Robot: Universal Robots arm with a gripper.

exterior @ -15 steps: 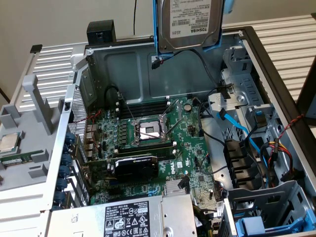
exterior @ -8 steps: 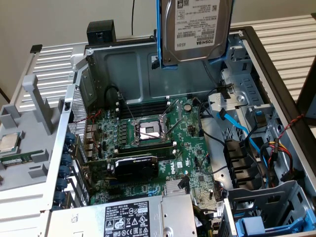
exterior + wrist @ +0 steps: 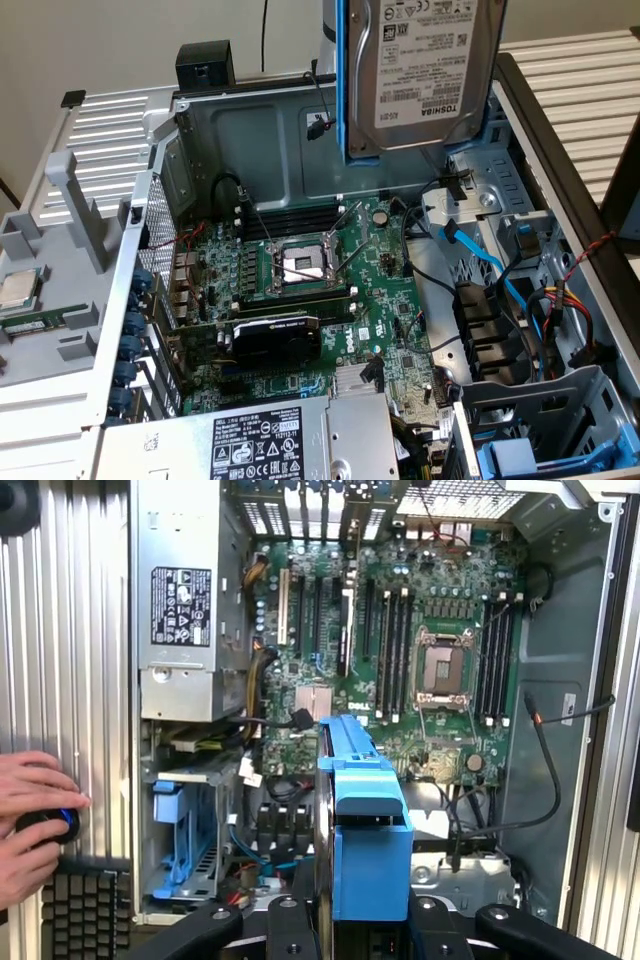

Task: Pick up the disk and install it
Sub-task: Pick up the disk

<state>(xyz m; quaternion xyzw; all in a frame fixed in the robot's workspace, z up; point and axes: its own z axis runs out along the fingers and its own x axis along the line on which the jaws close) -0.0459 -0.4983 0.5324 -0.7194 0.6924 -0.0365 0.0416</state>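
Note:
The disk (image 3: 430,70), a silver hard drive with a white Toshiba label in a blue plastic frame (image 3: 342,80), hangs upright over the back right of the open computer case (image 3: 560,170). In the wrist view I look down its blue frame edge (image 3: 370,820), which stands between the black fingers (image 3: 290,925) of my gripper (image 3: 365,930). The gripper is shut on the disk. The disk is well above the motherboard (image 3: 300,290) and touches nothing in the case. Below it lies a metal drive cage (image 3: 500,210).
A grey power-supply box (image 3: 270,445) fills the case's near end. Blue and black cables (image 3: 480,265) run beside the drive cage. A second blue frame (image 3: 185,825) sits in a bay. A processor chip (image 3: 18,288) lies outside the case. A person's hands (image 3: 30,820) rest on a mouse by a keyboard (image 3: 85,910).

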